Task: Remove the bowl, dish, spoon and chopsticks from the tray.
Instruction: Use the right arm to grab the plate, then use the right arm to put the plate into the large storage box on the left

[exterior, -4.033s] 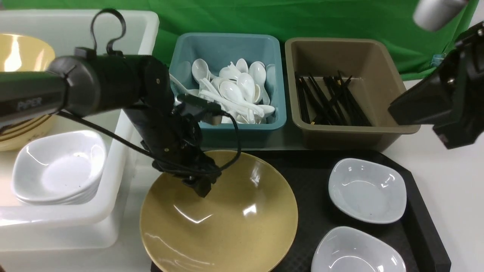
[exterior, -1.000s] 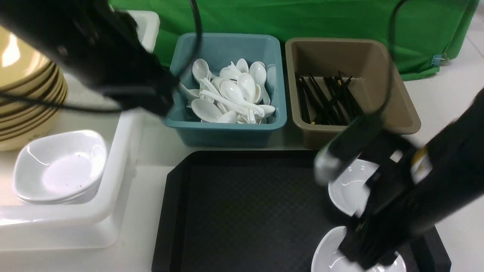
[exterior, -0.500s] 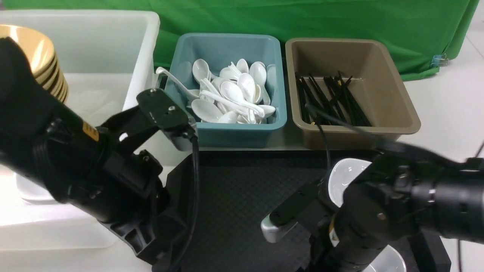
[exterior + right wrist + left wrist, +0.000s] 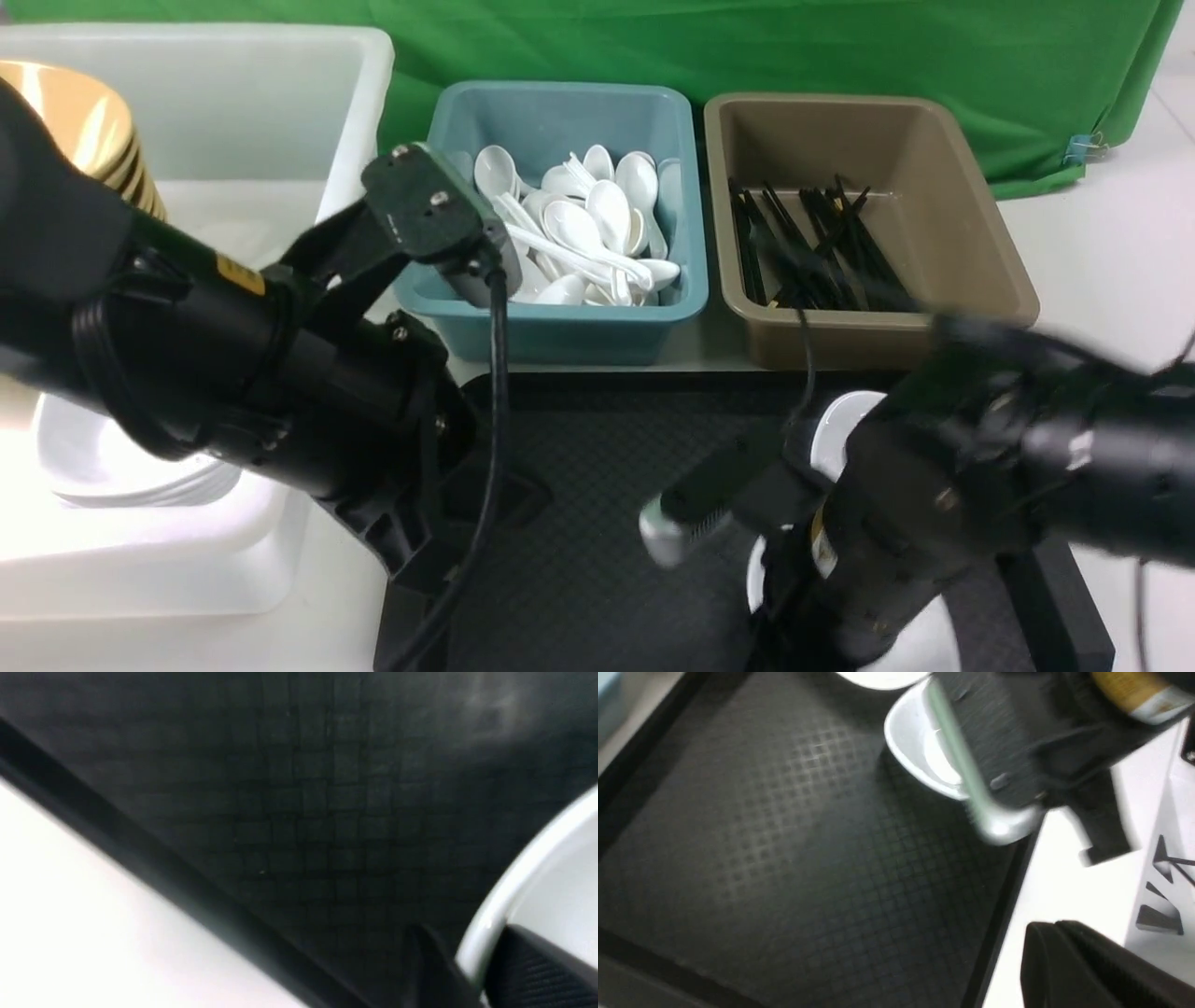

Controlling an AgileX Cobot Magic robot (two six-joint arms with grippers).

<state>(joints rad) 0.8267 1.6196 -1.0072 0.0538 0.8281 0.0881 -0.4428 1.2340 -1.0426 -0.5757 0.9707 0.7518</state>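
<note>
The black tray holds two white dishes. My right gripper is closing on the near dish, with one finger inside its rim and one outside. My right arm covers most of that dish in the front view. The far dish peeks out behind the arm. My left gripper is shut and empty, over the white table just off the tray's near edge. The mustard bowl tops a stack in the white tub.
A teal tub of white spoons and a brown tub of black chopsticks stand behind the tray. Stacked white dishes sit in the white tub at the left. My left arm hangs over the tray's left edge.
The bowl has left the tray. My left arm swung from the white tub to the tray's front left. My right arm dropped onto the near dish and is closing on its rim.
</note>
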